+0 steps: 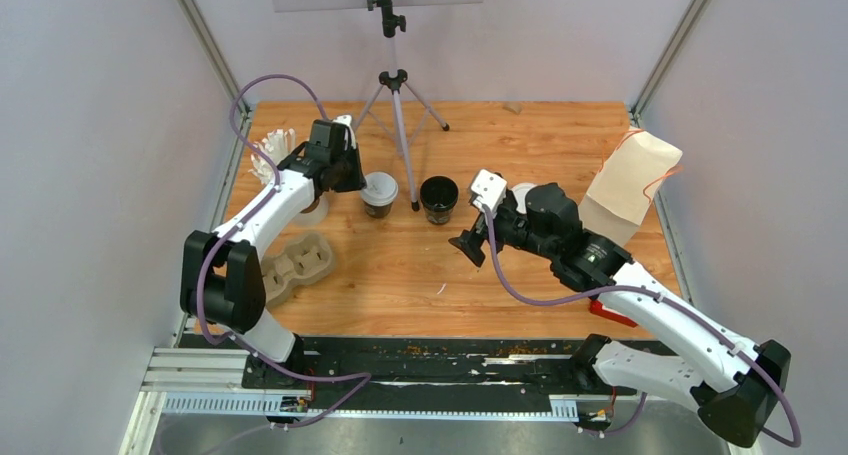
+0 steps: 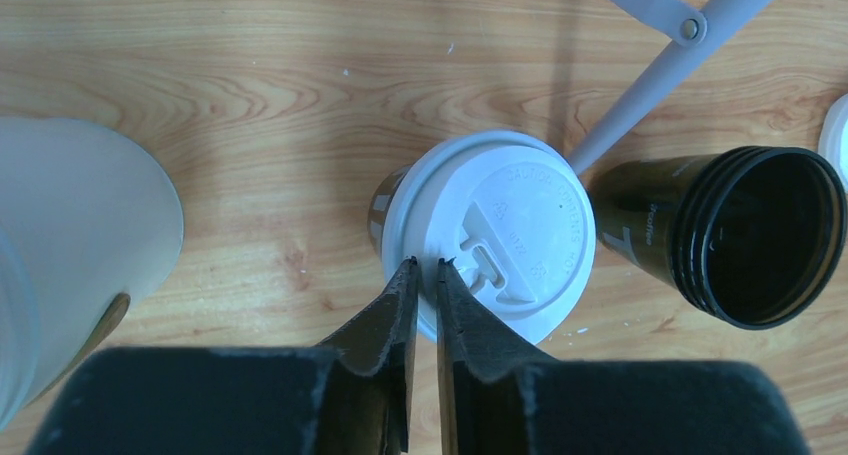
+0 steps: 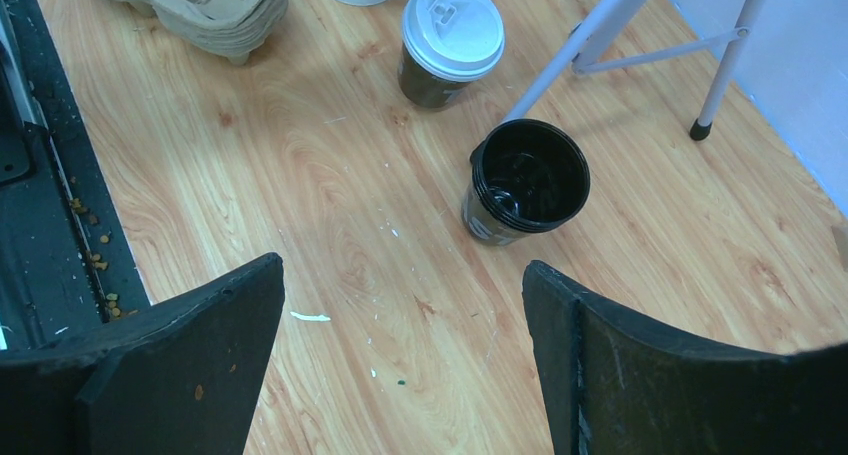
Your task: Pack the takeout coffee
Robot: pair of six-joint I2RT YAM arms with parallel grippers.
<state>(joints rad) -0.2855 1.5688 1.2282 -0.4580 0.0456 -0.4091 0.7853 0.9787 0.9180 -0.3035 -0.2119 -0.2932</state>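
Wooden table inside a pale-walled booth, with a tripod standing at the back. I am a robot with two arms reaching over it.

My left gripper hangs over the lidded cup, one of two small black takeout cups near the table's middle. Its fingers are almost pressed together, with only a thin slit between them. Their tips sit at the near edge of the white lid. I cannot tell whether they touch it or nip its rim. I judge they are there to press the lid home.

Just beside it, to my right, stands the open cup, dark inside and with no lid on. A loose lid lies just beyond my right arm, probably meant for it.

My right gripper hovers over bare wood near the open cup, fingers spread wide and holding nothing, likely kept clear while the left arm works.

A brown carrier tray lies at my left with no cup in it, so neither cup is packed yet. A paper bag leans at the far right.
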